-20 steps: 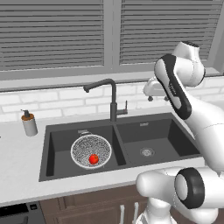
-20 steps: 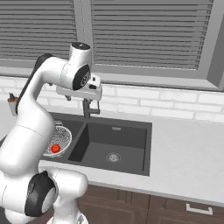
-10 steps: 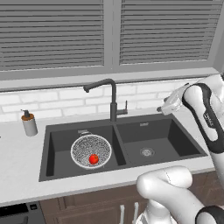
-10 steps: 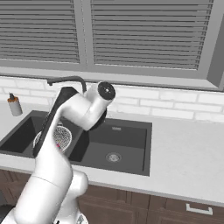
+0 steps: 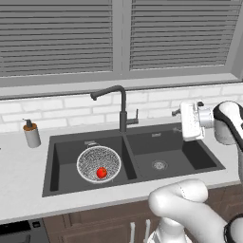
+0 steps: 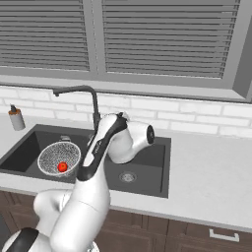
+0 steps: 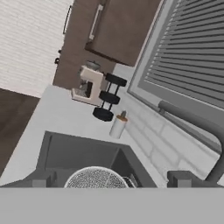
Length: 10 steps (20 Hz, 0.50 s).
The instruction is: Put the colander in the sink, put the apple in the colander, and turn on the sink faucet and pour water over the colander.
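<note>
Gripper (image 5: 177,114) hangs empty over the right basin with its jaws wide apart. Nearer, in the left basin of the dark sink (image 5: 50,175), sits the colander (image 5: 98,163), a shallow speckled mesh bowl with a pale rim, and the glossy red apple (image 5: 101,172) lies inside it. Those two steps look done. Farther back, the faucet (image 5: 122,107) shows no stream, so running water remains.

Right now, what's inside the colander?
The apple sits inside the colander, toward its near side, in the sink's left basin. The colander covers that basin's drain.
</note>
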### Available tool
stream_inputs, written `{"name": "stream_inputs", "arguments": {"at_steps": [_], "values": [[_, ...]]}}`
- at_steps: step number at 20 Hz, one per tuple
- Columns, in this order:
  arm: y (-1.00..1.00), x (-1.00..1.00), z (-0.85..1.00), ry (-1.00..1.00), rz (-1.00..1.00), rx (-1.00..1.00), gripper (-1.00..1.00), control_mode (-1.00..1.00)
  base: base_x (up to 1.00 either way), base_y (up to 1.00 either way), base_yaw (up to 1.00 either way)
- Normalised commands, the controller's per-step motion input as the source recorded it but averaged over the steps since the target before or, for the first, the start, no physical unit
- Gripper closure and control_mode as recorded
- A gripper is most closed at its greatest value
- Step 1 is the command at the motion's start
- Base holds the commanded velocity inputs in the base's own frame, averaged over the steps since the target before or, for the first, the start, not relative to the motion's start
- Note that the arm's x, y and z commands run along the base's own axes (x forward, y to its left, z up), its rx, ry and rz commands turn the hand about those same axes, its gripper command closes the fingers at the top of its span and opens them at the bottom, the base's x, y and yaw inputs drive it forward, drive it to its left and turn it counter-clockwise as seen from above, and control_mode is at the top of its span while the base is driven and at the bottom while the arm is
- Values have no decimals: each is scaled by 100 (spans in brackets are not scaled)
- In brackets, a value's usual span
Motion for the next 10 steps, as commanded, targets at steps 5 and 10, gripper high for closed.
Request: {"name": "stream_inputs", "arguments": {"at_steps": [5, 10], "values": [[1, 35, -14, -14, 18, 3, -100, -100, 0, 0, 0], [0, 35, -3, 2, -3, 16, -100, -100, 0, 0, 0]]}}
